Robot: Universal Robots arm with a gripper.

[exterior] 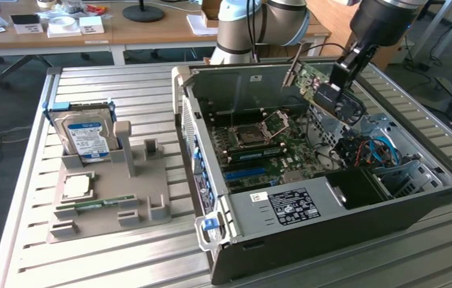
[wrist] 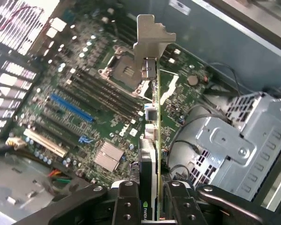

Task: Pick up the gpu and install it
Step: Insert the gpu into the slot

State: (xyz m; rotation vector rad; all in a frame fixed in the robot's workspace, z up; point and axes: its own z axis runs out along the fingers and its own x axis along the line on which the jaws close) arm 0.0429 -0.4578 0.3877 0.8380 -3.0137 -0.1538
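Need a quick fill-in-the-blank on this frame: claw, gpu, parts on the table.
1. The claw is shut on the ___.
2. The gpu hangs ___ the motherboard, not seated in a slot.
3. On the exterior view's left, the hard drive stands in a ___ holder.
Missing words: gpu; above; grey.

The gpu (wrist: 151,117) is seen as glossy green board with a bare, dull silver metal bracket. The tool (wrist: 150,199) is finished in matt black. The bench (exterior: 98,84) is formed of ribbed bare metal.
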